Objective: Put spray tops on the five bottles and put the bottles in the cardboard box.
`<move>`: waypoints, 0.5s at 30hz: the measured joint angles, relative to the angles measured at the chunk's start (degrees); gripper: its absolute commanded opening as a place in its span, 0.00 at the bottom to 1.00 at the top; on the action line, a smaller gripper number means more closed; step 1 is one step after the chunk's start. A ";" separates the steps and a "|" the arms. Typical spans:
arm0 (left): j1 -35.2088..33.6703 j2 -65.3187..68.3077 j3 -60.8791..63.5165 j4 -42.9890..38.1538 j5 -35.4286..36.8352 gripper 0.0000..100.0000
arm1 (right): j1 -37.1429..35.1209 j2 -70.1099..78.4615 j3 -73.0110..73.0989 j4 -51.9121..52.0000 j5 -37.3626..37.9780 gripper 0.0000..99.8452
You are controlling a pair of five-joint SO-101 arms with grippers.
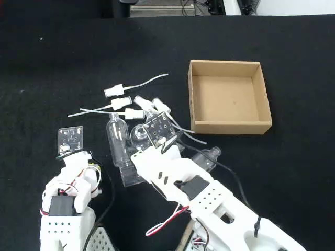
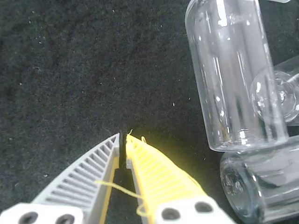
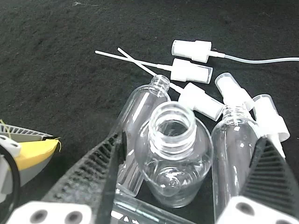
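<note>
Between the spread fingers of the right gripper (image 3: 189,149) stands the upright bottle (image 3: 173,154), clear plastic, mouth up and uncapped. The gripper is released, one finger on each side of the bottle's body, and neither visibly touches it.

Two lying bottles (image 3: 140,109) press in close on both sides, so the closing fingers should come in squarely on the body below the shoulder. They should squeeze gently, because the thin wall will likely flex and slip. Keeping the bottle vertical leaves the neck free for a top.

The spray tops (image 3: 191,50) lie just beyond the bottles, their thin tubes crossing. The left gripper (image 2: 122,140) rests clenched on nothing, near the black table (image 1: 52,63) and beside another bottle. The cardboard box (image 1: 230,127) sits close to the bottles.
</note>
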 measured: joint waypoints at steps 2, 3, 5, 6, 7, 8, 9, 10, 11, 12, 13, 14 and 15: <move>0.00 0.00 0.00 0.00 0.00 0.03 | 0.00 2.37 -0.88 0.00 0.00 0.38; 0.00 0.00 0.00 0.00 0.00 0.03 | 0.00 3.78 -1.49 0.00 0.00 0.38; 0.00 0.00 0.00 0.00 0.00 0.03 | 0.00 6.15 -2.90 0.00 0.00 0.38; 0.00 0.00 0.00 0.00 0.00 0.03 | 0.00 6.95 -3.43 0.00 0.00 0.38; 0.00 0.00 0.00 0.00 0.00 0.03 | 0.00 7.65 -3.87 0.00 0.00 0.38; 0.00 0.00 0.00 0.00 0.00 0.03 | 0.00 7.82 -4.04 0.00 0.00 0.38; 0.00 0.00 0.00 0.00 0.00 0.03 | 0.00 7.82 -4.13 0.00 0.00 0.38; 0.00 0.00 0.00 0.00 0.00 0.03 | 0.00 7.82 -4.22 -0.09 0.00 0.38; 0.00 0.00 0.00 0.00 0.00 0.03 | 0.00 7.82 -4.22 -0.18 0.00 0.38; 0.00 0.00 0.00 0.00 0.00 0.03 | 0.00 7.82 -4.22 -0.18 0.00 0.37; 0.00 0.00 0.00 0.00 0.00 0.03 | 0.00 7.82 -4.31 -0.18 0.00 0.34; 0.00 0.00 0.00 0.00 0.00 0.03 | 0.00 7.82 -4.31 -0.18 0.00 0.29; 0.00 0.00 0.00 0.00 0.00 0.03 | 0.00 7.82 -4.31 -0.18 0.00 0.22</move>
